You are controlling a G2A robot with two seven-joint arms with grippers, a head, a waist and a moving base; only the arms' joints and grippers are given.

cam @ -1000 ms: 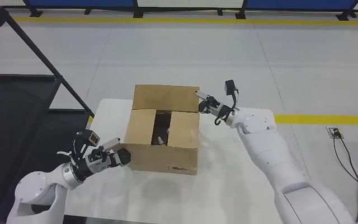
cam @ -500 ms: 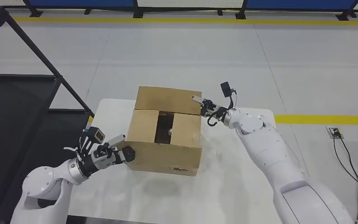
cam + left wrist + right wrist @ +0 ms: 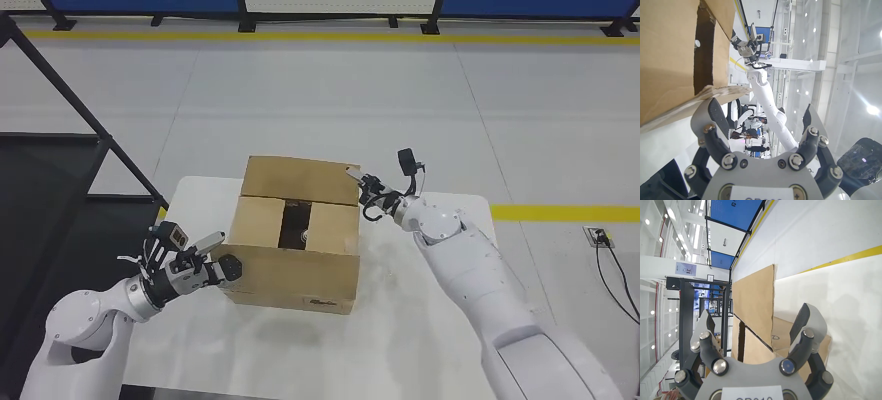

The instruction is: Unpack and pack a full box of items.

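A brown cardboard box stands mid-table, its far flap folded back. Two top flaps lie nearly flat, with a dark gap between them where something white shows. My left gripper is open at the box's near-left corner; in the left wrist view one finger lies against the box's frayed edge, with nothing between the left gripper's fingers. My right gripper is open at the far-right corner beside the raised flap. The right gripper holds nothing.
The white table has bare room to the right of and in front of the box. A black metal frame stands at the left beyond the table. A yellow floor line runs at the right.
My left gripper has edged right to the box's near-left corner. My right gripper has edged left toward the far-right corner. The box has shifted slightly.
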